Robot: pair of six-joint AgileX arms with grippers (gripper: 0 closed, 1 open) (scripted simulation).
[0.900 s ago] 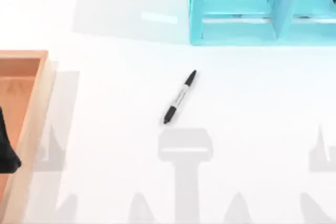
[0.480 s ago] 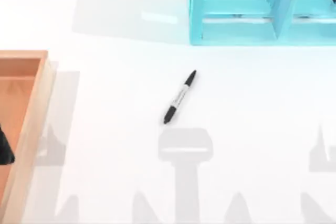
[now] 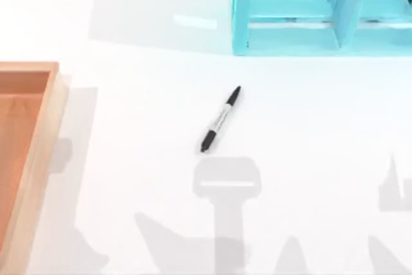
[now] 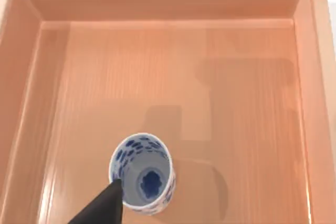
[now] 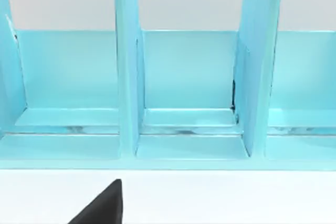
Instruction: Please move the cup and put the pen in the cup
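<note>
The pen (image 3: 220,119) lies slanted on the white table near its middle, black cap toward the back right. In the left wrist view the cup (image 4: 142,173), white with blue flowers, stands upright on the floor of the wooden tray (image 4: 247,103), its mouth facing the camera. A black part of my left gripper (image 4: 102,208) sits right beside the cup's rim; whether it touches the cup is unclear. In the right wrist view a black part of my right gripper (image 5: 102,205) hangs over the white table, in front of the cyan shelf.
The wooden tray (image 3: 38,140) stands along the table's left edge. A cyan shelf unit (image 3: 309,11) with upright dividers (image 5: 127,66) stands at the back right. Grey arm shadows (image 3: 226,185) fall on the table in front of the pen.
The black part of my left arm over the tray has slid out of the top view at the left. Shadows at the front left of the table have shifted. The pen has not moved.
</note>
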